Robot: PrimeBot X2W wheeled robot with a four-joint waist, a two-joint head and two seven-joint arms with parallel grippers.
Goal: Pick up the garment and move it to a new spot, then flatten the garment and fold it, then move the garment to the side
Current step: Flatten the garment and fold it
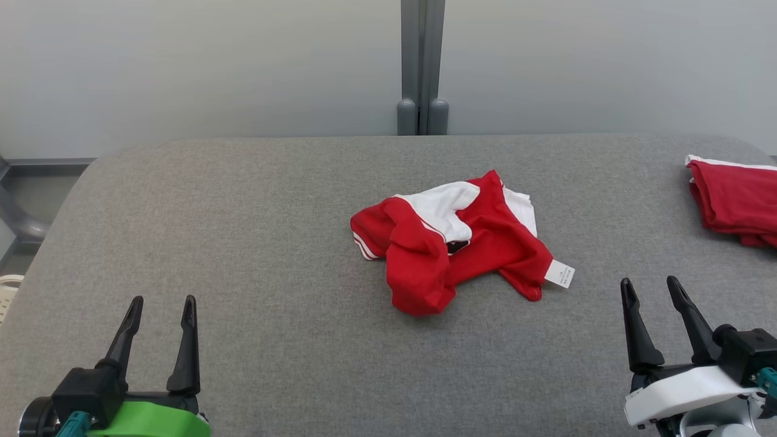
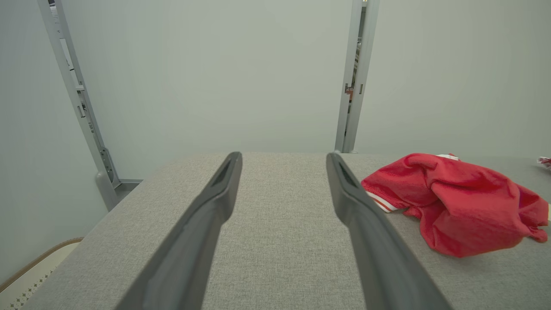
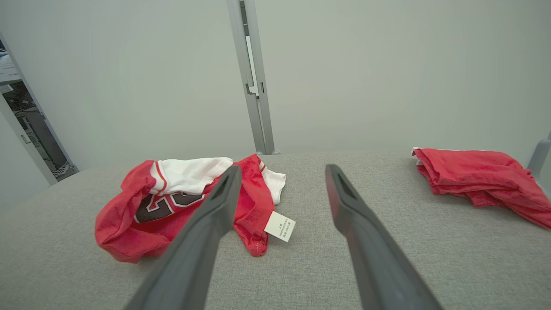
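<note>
The garment (image 1: 452, 243) lies crumpled at the centre of the head view, on the grey desk (image 1: 273, 243). It is red with white panels, and its folds hide its shape and which side is up. A white tag (image 1: 559, 274) sticks out at its lower right, the print too small to read. At the right edge of the frame a red cloth (image 1: 734, 200) with a white border is cut off, so its full extent cannot be told.

The left end effector (image 1: 164, 300) sits at the lower left and the right end effector (image 1: 649, 281) at the lower right. Both have their fingers spread wide with nothing between them, well apart from the garment.

In the head view a small dark patch shows in the garment's middle. The right wrist view shows it as a dark number (image 3: 165, 202) outlined in white, partly buried in folds and partly covered by that end effector's left finger, so it cannot be read. The left wrist view shows the garment's other side at the right of the frame, plain red with a striped cuff touching the edge of the right finger.
</note>
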